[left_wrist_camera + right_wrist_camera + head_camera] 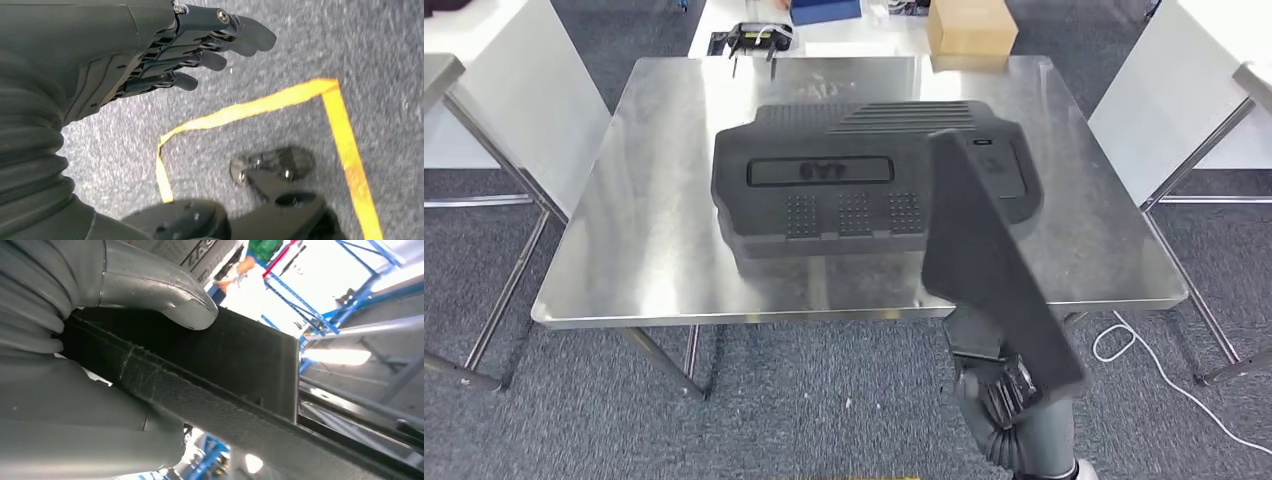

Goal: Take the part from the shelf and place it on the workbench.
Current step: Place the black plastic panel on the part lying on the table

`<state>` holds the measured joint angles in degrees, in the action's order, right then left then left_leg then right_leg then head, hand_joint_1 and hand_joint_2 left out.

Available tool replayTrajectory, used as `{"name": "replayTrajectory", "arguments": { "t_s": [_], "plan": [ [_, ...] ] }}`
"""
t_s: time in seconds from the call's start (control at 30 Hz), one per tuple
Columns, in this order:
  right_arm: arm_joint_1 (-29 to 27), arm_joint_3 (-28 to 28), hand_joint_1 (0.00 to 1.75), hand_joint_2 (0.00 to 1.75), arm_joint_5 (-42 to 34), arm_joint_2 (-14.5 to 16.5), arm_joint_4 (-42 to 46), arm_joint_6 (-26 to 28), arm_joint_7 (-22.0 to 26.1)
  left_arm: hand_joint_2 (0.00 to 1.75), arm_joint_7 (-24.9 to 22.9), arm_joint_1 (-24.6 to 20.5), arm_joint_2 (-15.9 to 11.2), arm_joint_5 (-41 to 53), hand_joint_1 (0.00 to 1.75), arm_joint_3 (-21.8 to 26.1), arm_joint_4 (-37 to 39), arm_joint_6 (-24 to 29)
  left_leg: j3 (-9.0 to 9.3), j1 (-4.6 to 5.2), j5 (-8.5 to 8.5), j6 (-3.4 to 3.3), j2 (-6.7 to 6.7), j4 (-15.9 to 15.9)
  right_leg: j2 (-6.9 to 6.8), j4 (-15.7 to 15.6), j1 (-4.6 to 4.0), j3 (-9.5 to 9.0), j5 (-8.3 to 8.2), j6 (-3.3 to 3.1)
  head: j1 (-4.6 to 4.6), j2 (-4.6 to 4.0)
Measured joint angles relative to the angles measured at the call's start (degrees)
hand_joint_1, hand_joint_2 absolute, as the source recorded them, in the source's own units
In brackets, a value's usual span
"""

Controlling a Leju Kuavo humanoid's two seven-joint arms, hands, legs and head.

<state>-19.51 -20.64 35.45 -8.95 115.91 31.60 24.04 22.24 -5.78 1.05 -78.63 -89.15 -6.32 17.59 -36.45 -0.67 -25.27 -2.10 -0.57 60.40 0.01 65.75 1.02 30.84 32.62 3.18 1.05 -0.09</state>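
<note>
Placing looks like the step in hand: the right hand (1004, 395) grips a long hollow black part (989, 260) by its lower end, thumb (165, 290) pressed on one face and the rest of the hand wrapped behind, so the part stands tilted up over the near edge of the steel desk (654, 250). A big black moulded cover (844, 185) already lies flat on the middle of the desk, and from where the robot looks the part's top end crosses in front of that cover's right side.

My guess is the next move calls for carrying the part to bare steel right of the cover, lowering it flat, then letting go.

The left hand (200, 50) hangs over the grey carpet near yellow floor tape (260, 105), fingers apart and holding nothing.

A closed cardboard box (969, 25) sits beyond the desk; its contents cannot be seen.
</note>
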Motion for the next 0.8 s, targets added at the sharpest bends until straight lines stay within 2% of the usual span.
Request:
{"name": "replayTrajectory", "arguments": {
  "t_s": [0.07, 0.1, 0.13, 0.17, 0.23, 0.27, 0.3, 0.37, 0.43, 0.47, 0.57, 0.6, 0.63, 0.67, 0.7, 0.73, 0.8],
  "plan": [
    [0.0, 0.2, 1.75, 1.75, 5.2, -0.2, 0.0, 1.3, -1.4, 1.75, 0.0, 0.0, 0.0, -0.1, 0.0, 0.0, 0.0, -0.2, 0.47, 0.03, -0.64, -0.28, -0.2, -0.1, 0.0, 6.7, -0.05, 5.43, 2.28, -0.26, -0.07, 0.0],
    [0.2, 0.3, 1.75, 1.75, 8.0, -0.4, 0.0, 2.0, -2.3, 1.75, -0.1, 0.0, 0.0, -0.1, 0.0, 0.0, 0.0, -0.3, 0.84, 0.05, -1.04, -0.31, -0.34, -0.1, 0.0, 8.2, -0.04, 7.46, 3.16, -0.21, -0.07, 0.0],
    [0.4, 0.5, 1.75, 1.75, 10.8, -0.7, 0.1, 2.6, -3.2, 1.75, -0.1, 0.0, -0.1, -0.2, 0.0, 0.0, 0.0, -0.4, 1.34, 0.06, -1.47, -0.3, -0.48, -0.1, 0.0, 8.0, -0.01, 8.58, 3.24, -0.02, -0.08, 0.0],
    [0.8, 0.7, 1.75, 1.75, 13.4, -1.2, 0.2, 3.0, -4.3, 1.75, -0.1, 0.0, -0.1, -0.3, 0.0, 0.0, 0.0, -0.6, 1.96, 0.06, -1.92, -0.24, -0.59, -0.1, 0.0, 5.9, 0.05, 8.73, 2.11, 0.48, -0.09, 0.0],
    [2.0, 1.2, 1.75, 1.75, 17.6, -2.5, 0.5, 3.2, -6.2, 1.75, -0.1, 0.0, -0.1, -0.6, 0.0, 0.0, 0.0, -0.7, 3.24, 0.13, -2.94, 0.07, -0.74, 0.0, -0.06, -1.1, 0.15, 7.3, -2.81, 1.64, -0.12, 0.0],
    [2.7, 1.5, 1.75, 1.75, 19.0, -3.2, 0.7, 3.1, -7.0, 1.75, -0.1, 0.0, -0.2, -0.7, 0.0, 0.0, 0.0, -0.7, 3.7, 0.22, -3.42, 0.34, -0.8, -0.1, -0.21, -3.9, 0.09, 6.56, -4.76, 1.56, -0.14, 0.0],
    [3.3, 1.7, 1.75, 1.75, 19.8, -3.7, 0.9, 3.1, -7.5, 1.75, -0.1, 0.0, -0.2, -0.7, 0.0, 0.0, 0.0, -0.7, 4.04, 0.32, -3.82, 0.69, -0.83, -0.2, -0.28, -5.8, -0.06, 5.91, -6.16, 1.14, -0.13, 0.0],
    [4.0, 2.0, 1.75, 1.75, 20.3, -4.4, 1.3, 3.0, -8.0, 1.75, -0.1, 0.0, -0.3, -0.7, 0.0, 0.0, 0.0, -0.7, 4.62, 0.42, -4.09, 1.35, -0.78, -0.2, -0.29, -6.6, -0.29, 5.25, -6.74, -0.54, -0.16, 0.0],
    [4.3, 2.0, 1.75, 1.75, 20.5, -4.8, 1.6, 3.0, -8.2, 1.75, -0.1, 0.1, -0.3, -0.7, 0.0, 0.0, 0.0, -0.7, 4.52, 0.31, -4.41, 1.84, -0.49, 1.1, -0.16, -6.9, 0.04, 4.09, -7.12, -1.57, -0.15, 0.0],
    [4.5, 2.0, 1.75, 1.75, 20.5, -4.9, 1.7, 3.0, -8.3, 1.75, -0.1, 0.0, -0.3, -0.7, 0.0, 0.0, 0.0, -0.8, 3.7, 0.25, -4.97, 1.99, -0.34, 3.0, -0.16, -7.0, 0.17, 3.29, -7.03, -2.04, -0.1, 0.0],
    [4.9, 2.0, 1.75, 1.75, 20.6, -5.2, 1.8, 3.0, -8.3, 1.75, -0.1, 0.1, -0.3, -0.7, 0.0, 0.0, 0.0, -0.8, -1.99, 0.15, -8.42, 2.32, -0.02, 12.4, -0.18, -7.0, 0.07, 1.77, -5.93, -2.95, 0.0, 0.0],
    [5.0, 2.0, 1.75, 1.75, 20.6, -5.2, 1.8, 3.0, -8.3, 1.75, -0.1, 0.1, -0.3, -0.7, 0.0, 0.0, 0.0, -0.8, -3.78, 0.12, -9.37, 2.41, 0.02, 14.3, -0.12, -7.0, 0.0, 1.27, -5.47, -3.01, -0.02, 0.0],
    [5.0, 2.0, 1.75, 1.75, 20.6, -5.2, 1.8, 3.0, -8.3, 1.75, -0.1, 0.2, -0.3, -0.7, 0.0, 0.0, 0.0, -0.8, -4.79, 0.09, -9.5, 2.44, 0.04, 14.6, -0.05, -7.0, -0.04, 0.68, -4.99, -2.96, 0.0, 0.0],
    [5.0, 2.0, 1.75, 1.75, 20.6, -5.3, 1.8, 3.0, -8.3, 1.75, -0.1, 0.2, -0.3, -0.7, 0.0, 0.0, 0.0, -0.8, -4.85, 0.07, -8.44, 2.39, 0.06, 13.1, 0.02, -7.0, -0.06, -0.06, -4.45, -2.87, 0.01, 0.0],
    [5.0, 2.0, 1.75, 1.75, 20.7, -5.3, 1.8, 3.0, -8.3, 1.75, -0.1, 0.3, -0.4, -0.7, 0.0, 0.0, 0.0, -0.8, -4.19, 0.05, -6.44, 2.27, 0.09, 10.2, 0.06, -7.0, -0.05, -0.83, -3.91, -2.74, 0.01, 0.0],
    [5.1, 2.0, 1.75, 1.75, 21.0, -5.3, 1.8, 3.0, -8.4, 1.75, -0.1, 0.3, -0.4, -0.7, 0.0, 0.0, 0.0, -0.8, -3.18, 0.06, -3.64, 2.07, 0.18, 6.8, 0.08, -7.0, -0.05, -1.41, -3.32, -2.54, 0.03, 0.0],
    [5.5, 2.0, 1.75, 1.75, 22.3, -5.6, 1.7, 2.9, -8.9, 1.75, -0.1, 0.3, -0.5, -0.8, 0.0, 0.0, 0.0, -0.8, -1.83, 0.36, -0.87, 1.57, 0.35, 2.3, 0.13, -7.1, -0.22, -2.13, -2.35, -1.92, 0.0, 0.0]
  ]
}}
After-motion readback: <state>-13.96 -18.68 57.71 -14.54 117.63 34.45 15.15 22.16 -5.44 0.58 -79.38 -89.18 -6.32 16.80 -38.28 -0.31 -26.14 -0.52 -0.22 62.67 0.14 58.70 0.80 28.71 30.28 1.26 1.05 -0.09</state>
